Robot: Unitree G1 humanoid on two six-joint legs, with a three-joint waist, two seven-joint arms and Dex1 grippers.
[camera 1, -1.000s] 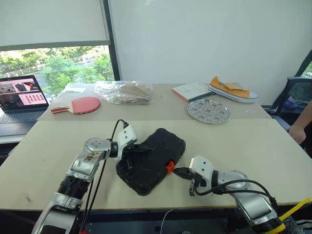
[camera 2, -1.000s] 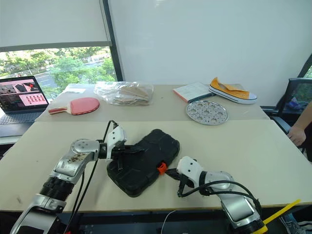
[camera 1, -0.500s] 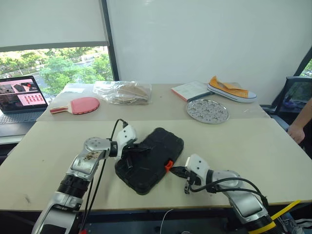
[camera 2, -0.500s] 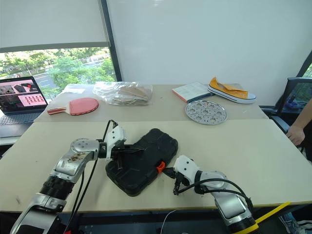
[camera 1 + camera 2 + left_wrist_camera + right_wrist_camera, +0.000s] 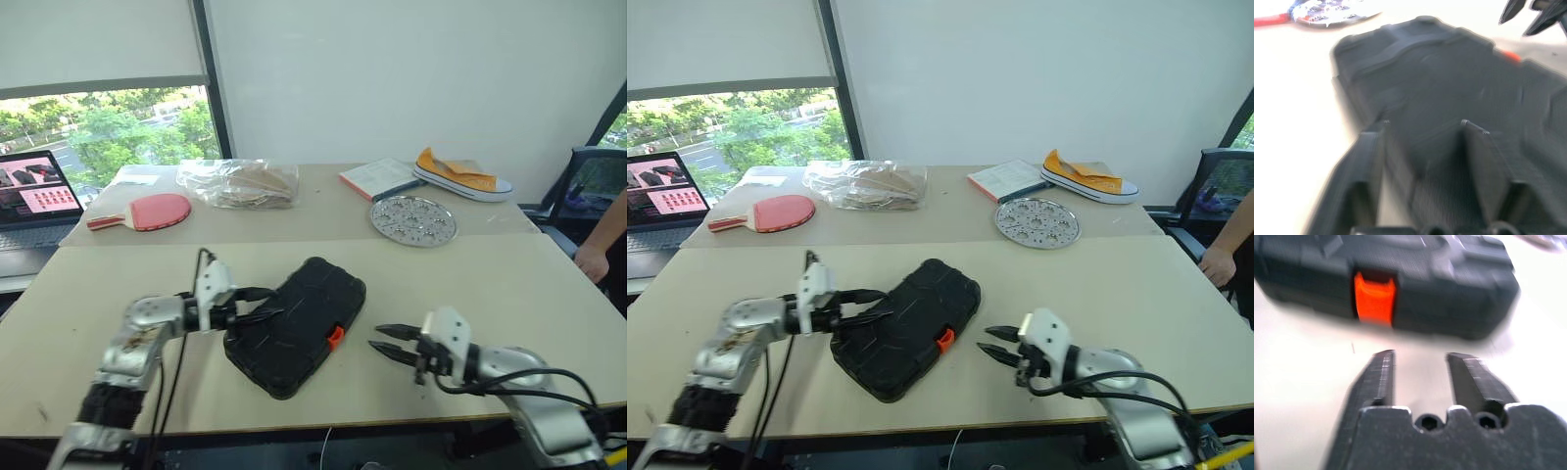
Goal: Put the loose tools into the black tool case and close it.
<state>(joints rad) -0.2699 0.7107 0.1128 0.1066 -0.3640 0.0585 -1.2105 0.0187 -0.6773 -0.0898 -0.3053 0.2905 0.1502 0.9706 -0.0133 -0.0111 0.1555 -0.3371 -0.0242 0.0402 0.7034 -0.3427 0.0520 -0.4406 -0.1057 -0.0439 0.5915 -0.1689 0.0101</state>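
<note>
The black tool case (image 5: 299, 321) lies shut on the near table, with its orange latch (image 5: 336, 338) on the side facing my right arm. My left gripper (image 5: 272, 303) is open at the case's left edge. In the left wrist view its fingers (image 5: 1474, 147) reach over the textured lid (image 5: 1449, 83). My right gripper (image 5: 375, 337) is open and empty, a short way right of the latch, pointing at it. The right wrist view shows the latch (image 5: 1374, 298) ahead of the spread fingers (image 5: 1381, 372). The loose tools are out of view.
Left of the tables is a laptop, and on the far table are a red paddle (image 5: 147, 211), a plastic bag (image 5: 235, 181), a book (image 5: 377, 178), a perforated metal plate (image 5: 413, 219) and a shoe (image 5: 460, 171). A person's arm (image 5: 600, 245) is at the right edge.
Both grippers have opened and drawn back, the left one to the left and the right one to the right. The case lies as before.
</note>
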